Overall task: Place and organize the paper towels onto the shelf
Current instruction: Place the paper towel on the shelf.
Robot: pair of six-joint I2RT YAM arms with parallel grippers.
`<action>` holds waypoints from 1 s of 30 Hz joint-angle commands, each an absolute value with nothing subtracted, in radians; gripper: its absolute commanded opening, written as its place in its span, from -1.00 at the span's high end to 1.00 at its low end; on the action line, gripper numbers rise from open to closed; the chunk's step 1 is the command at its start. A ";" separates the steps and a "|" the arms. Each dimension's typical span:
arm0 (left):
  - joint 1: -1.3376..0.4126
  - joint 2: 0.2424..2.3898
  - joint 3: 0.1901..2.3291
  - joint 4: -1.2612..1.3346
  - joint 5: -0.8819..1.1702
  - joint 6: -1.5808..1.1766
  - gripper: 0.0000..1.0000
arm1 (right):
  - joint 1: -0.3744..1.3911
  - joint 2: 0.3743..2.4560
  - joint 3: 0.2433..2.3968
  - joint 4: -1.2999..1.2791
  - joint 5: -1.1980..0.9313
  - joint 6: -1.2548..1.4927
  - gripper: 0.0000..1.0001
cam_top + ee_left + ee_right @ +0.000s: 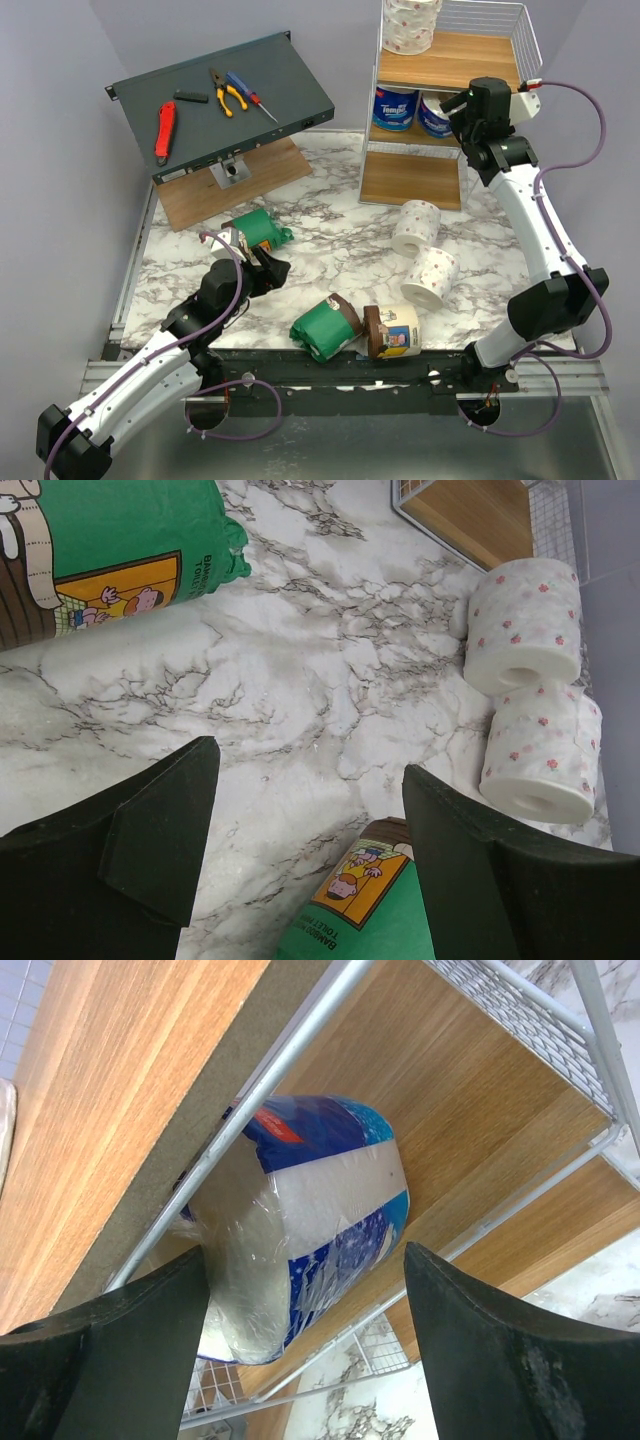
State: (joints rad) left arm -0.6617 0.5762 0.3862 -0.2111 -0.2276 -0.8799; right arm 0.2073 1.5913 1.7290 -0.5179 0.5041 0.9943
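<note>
The left blue-and-white roll on the middle board of the shelf carries the brand "Tempo" in white letters. Well in front of the shelf, on the desk, a green roll shows white print reading "BAMBOO" and, partly, "TOILET". The second green roll, left of the shelf, has lettering too small to read.

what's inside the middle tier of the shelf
Two blue-and-white wrapped rolls stand side by side on the middle board of the shelf. The right pincer, open in front, hides part of the right one, and anything behind the rolls is covered.
</note>
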 commanded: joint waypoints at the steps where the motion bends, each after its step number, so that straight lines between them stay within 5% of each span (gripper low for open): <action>1: -0.667 0.569 0.397 -0.197 -0.218 -0.874 -0.53 | 0.199 1.560 1.722 -0.479 0.494 0.979 -0.62; 30: -0.668 0.567 0.401 -0.198 -0.222 -0.872 -0.53 | 0.199 1.424 1.625 -0.363 0.392 0.865 -0.70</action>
